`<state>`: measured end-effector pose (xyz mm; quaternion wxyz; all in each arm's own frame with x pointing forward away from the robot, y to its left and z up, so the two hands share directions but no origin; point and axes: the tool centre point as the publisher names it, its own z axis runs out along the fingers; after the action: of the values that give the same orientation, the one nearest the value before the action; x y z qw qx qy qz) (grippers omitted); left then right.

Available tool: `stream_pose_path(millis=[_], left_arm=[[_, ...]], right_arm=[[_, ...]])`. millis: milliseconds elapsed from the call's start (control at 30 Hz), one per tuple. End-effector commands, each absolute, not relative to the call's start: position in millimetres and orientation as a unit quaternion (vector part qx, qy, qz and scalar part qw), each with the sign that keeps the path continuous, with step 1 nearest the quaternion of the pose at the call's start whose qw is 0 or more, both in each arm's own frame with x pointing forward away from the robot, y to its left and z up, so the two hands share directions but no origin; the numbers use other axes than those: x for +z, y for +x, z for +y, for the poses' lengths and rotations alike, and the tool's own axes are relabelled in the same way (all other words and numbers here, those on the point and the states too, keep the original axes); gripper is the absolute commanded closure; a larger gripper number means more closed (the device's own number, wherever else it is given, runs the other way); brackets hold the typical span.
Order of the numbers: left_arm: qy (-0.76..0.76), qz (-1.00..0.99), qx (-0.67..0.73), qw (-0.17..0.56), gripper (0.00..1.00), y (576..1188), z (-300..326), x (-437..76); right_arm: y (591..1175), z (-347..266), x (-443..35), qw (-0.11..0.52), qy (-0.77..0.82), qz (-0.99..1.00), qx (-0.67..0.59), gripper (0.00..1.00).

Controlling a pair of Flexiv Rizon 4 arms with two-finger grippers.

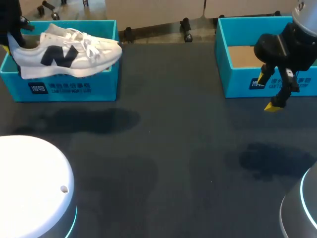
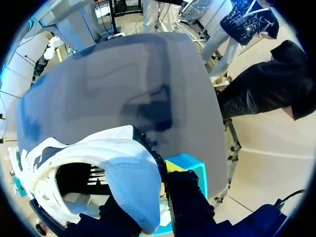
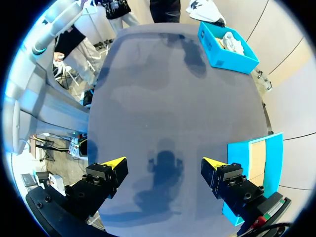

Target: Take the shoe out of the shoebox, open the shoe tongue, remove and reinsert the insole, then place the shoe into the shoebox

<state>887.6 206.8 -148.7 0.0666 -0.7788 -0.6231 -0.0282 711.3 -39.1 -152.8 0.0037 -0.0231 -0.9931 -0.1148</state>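
Extraction step under way: left gripper (image 2: 150, 200) clamped on heel of white shoe (image 1: 69, 52), which hangs over shoebox (image 1: 74, 89); right gripper (image 3: 164, 168) wide open, empty, above counter (image 1: 173, 148); tongue, insole and return steps pending.

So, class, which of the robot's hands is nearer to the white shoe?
Left. The left hand grips the shoe by its heel above the left box; the right hand hangs open across the table, by the other box.
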Motion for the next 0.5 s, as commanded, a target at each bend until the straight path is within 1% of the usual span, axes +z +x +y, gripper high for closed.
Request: stream_pose_path(millis=[33, 500], left_arm=[[-0.778, -0.623, -0.054, 0.060, 1.00, 857.7, 192.9, -143.9], [-0.787, -0.607, -0.060, 0.086, 1.00, 793.4, 129.1, -170.3]], right_arm=[[712.9, -38.1, -153.4, 0.005, -0.024, -0.993, -0.113, 0.00], [712.9, -38.1, -153.4, 0.005, -0.024, -0.993, -0.113, 0.00]])
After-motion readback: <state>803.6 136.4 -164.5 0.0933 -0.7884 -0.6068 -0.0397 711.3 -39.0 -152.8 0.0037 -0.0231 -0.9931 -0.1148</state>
